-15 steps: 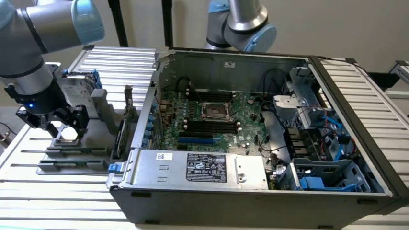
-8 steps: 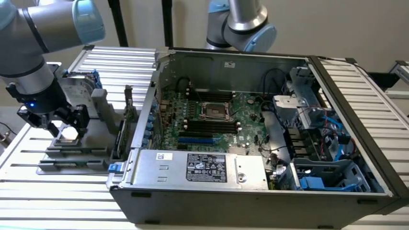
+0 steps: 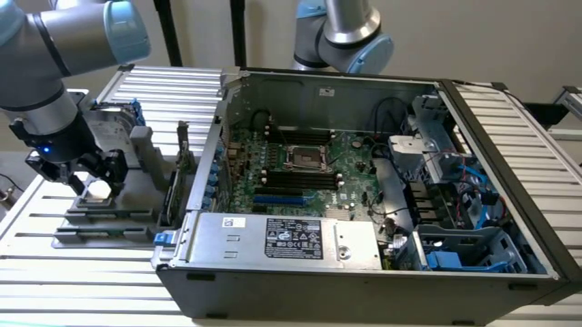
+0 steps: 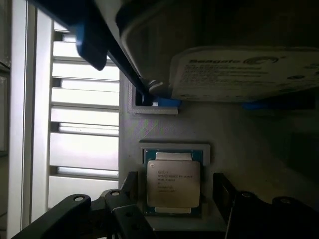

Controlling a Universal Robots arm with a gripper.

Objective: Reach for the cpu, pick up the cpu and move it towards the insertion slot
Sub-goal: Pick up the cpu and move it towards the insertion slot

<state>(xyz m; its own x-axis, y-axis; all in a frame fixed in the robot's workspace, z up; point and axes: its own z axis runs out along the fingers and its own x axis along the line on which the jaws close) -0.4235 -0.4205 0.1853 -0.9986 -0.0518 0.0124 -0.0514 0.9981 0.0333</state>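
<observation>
The hand [image 4: 174, 185] stands wide, one finger either side of the cpu [image 4: 173, 174], apparently clear of its edges and holding nothing. The cpu lies flat in a recess of the grey fixture [image 4: 249, 144] on the worktop [image 3: 54, 272], beside the open computer case [image 3: 364, 286]. Judged light, rigid, smooth-topped and fragile underneath, so the grip belongs on two opposite edges. Its print is unreadable. Beyond it, the hard drive [image 4: 239, 69] label reads Seagate.
</observation>
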